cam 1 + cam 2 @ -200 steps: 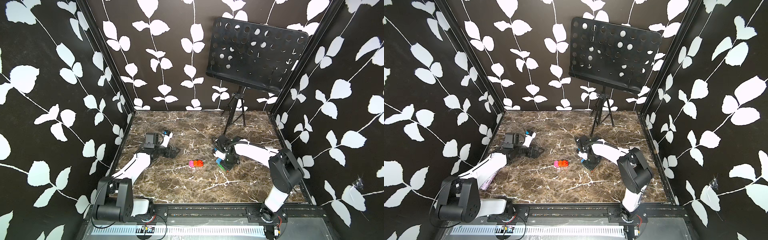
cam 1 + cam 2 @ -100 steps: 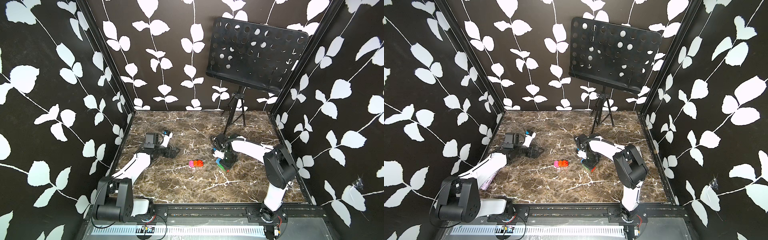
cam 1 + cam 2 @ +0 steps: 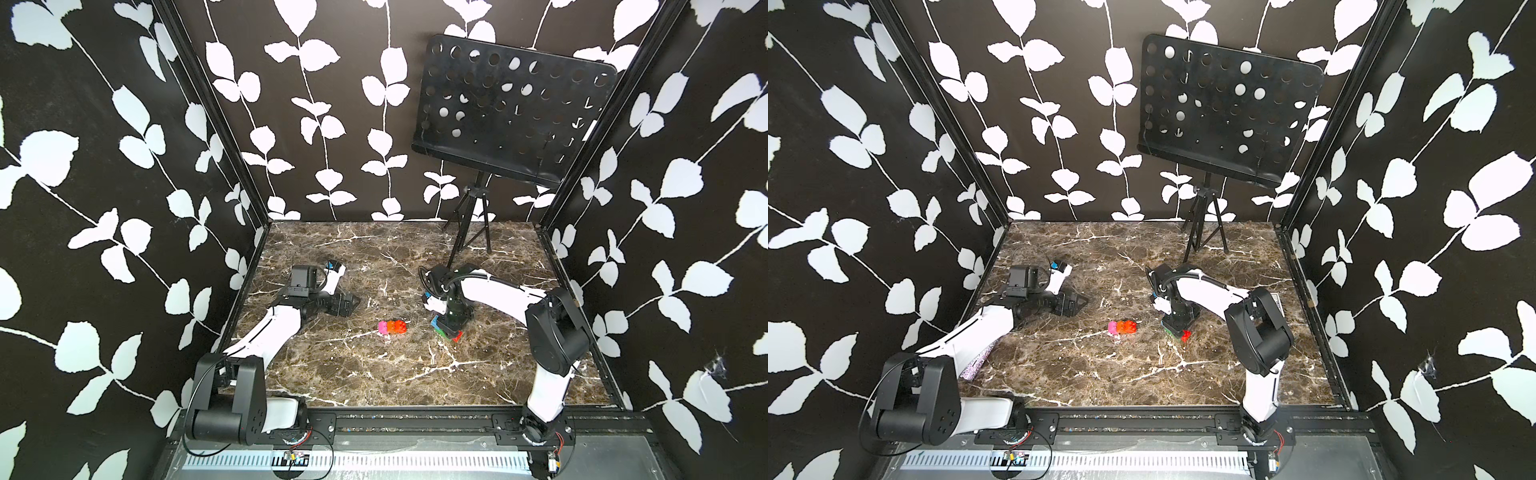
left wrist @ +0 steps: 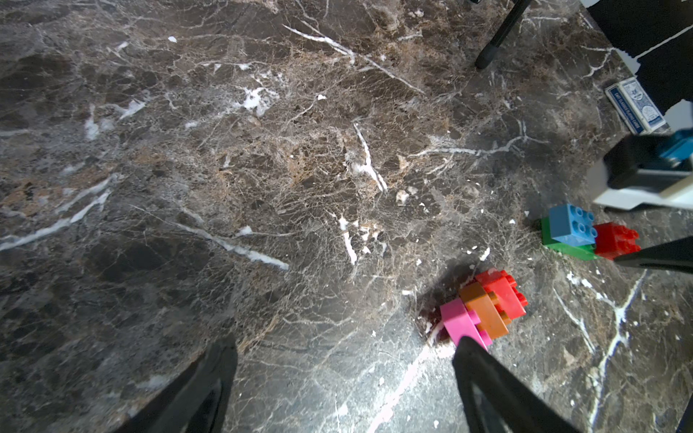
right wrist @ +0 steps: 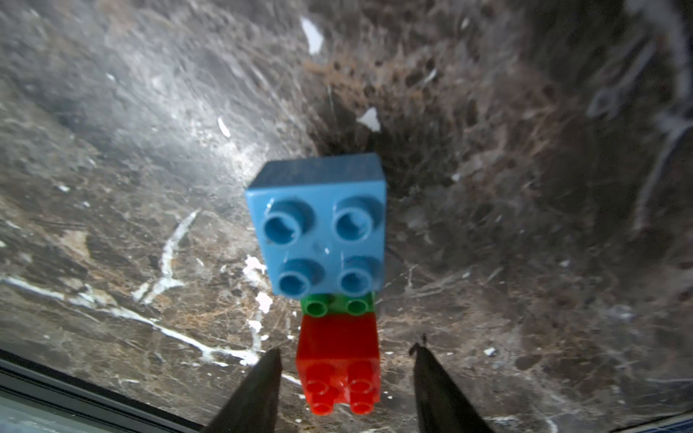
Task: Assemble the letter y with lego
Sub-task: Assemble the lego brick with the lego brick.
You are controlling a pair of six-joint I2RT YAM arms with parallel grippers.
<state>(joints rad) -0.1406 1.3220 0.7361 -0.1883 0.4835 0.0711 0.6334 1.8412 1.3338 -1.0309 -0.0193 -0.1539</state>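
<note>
Surface: brown marble tabletop (image 3: 374, 374), white-veined and glossy.
Room: black walls (image 3: 124, 166) with white leaf print on three sides, and a black rail (image 3: 415, 424) along the front edge.
A music stand (image 3: 511, 120) on a tripod stands at the back, behind the right gripper (image 3: 453, 322) and well apart from the bricks. A blue card box (image 4: 635, 105) lies flat on the marble, on the far side of the right gripper from the left fingers.

Right gripper fingers (image 5: 255, 397) are parted and straddle the red brick (image 5: 337, 356). Marble shows on each side, so there is no contact. The red brick sits at one end of the green brick (image 5: 337, 304); whether it is fully seated I cannot tell. The blue brick (image 5: 318, 225) sits on the green brick's other end, beyond the fingertips.

Left gripper (image 3: 347, 305) fingers (image 4: 487, 375) are spread wide, with only bare marble between them. The pink-orange-red row (image 4: 483, 307) lies on its side just past one fingertip, pink end nearest. In both top views it sits between the two grippers.
</note>
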